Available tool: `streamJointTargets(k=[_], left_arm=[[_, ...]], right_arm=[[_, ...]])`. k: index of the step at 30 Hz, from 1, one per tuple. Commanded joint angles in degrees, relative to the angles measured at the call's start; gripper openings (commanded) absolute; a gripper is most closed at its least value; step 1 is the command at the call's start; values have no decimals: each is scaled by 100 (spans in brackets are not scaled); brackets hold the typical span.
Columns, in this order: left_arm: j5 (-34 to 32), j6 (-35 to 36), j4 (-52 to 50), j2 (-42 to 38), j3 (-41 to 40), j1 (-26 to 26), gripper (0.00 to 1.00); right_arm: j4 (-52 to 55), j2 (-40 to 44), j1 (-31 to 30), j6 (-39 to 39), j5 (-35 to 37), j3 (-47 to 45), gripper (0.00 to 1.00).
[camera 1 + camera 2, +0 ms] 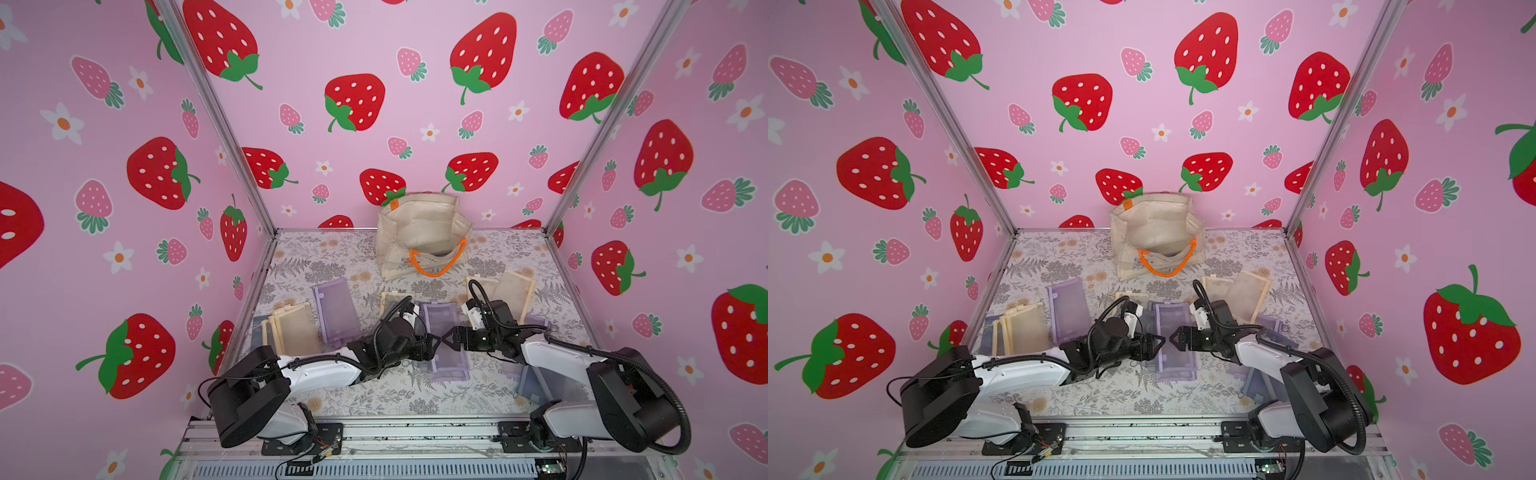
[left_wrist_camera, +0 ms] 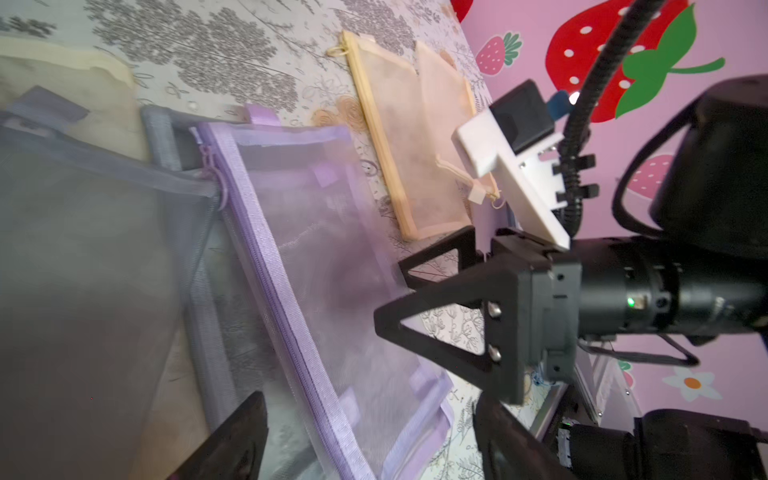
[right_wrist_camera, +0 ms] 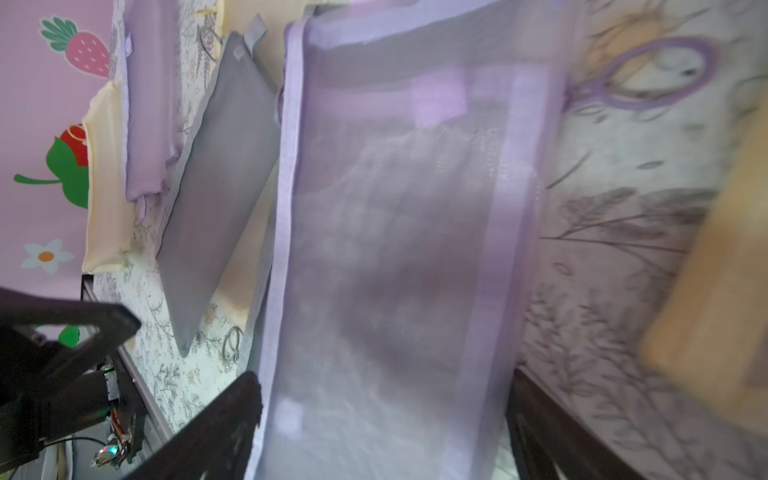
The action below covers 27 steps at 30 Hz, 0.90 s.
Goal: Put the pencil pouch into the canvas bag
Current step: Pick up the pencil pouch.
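Note:
The cream canvas bag (image 1: 419, 232) (image 1: 1156, 230) with orange rope handles stands open at the back of the table. A purple mesh pencil pouch (image 1: 442, 328) (image 1: 1173, 328) lies flat in the middle. Over it, my left gripper (image 1: 434, 341) (image 1: 1160, 343) and right gripper (image 1: 449, 337) (image 1: 1173, 337) face each other tip to tip. In the left wrist view the pouch (image 2: 316, 249) runs between the left gripper's (image 2: 370, 449) open jaws. In the right wrist view the right gripper (image 3: 382, 440) is open, its fingers (image 3: 216, 428) straddling the pouch (image 3: 395, 249) across its width.
Several other pouches lie around: a purple one (image 1: 336, 311), cream ones at the left (image 1: 291, 328) and right (image 1: 503, 295), a grey one (image 1: 536, 374) under the right arm, another grey one (image 3: 220, 187) beside the central pouch. Strawberry-print walls close three sides.

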State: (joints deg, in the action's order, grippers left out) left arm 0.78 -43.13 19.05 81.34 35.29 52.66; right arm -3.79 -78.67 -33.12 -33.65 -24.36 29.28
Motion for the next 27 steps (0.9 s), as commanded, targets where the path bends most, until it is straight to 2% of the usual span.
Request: streamJointTargets(k=[1, 8, 13, 21, 27], left_arm=[[169, -35, -113, -66, -81, -242, 73], [392, 86, -193, 204, 22, -637, 59], [542, 110, -123, 781, 267, -652, 53], [1030, -187, 589, 1554, 342, -578, 38], [954, -121, 505, 1595, 406, -507, 18]], right_arm=[[162, 41, -190, -174, 362, 175, 87], [208, 6, -193, 25, 398, 241, 75], [126, -133, -194, 93, 313, 370, 70], [22, -227, -193, 154, 114, 409, 63], [-327, -325, -194, 100, -124, 424, 56]])
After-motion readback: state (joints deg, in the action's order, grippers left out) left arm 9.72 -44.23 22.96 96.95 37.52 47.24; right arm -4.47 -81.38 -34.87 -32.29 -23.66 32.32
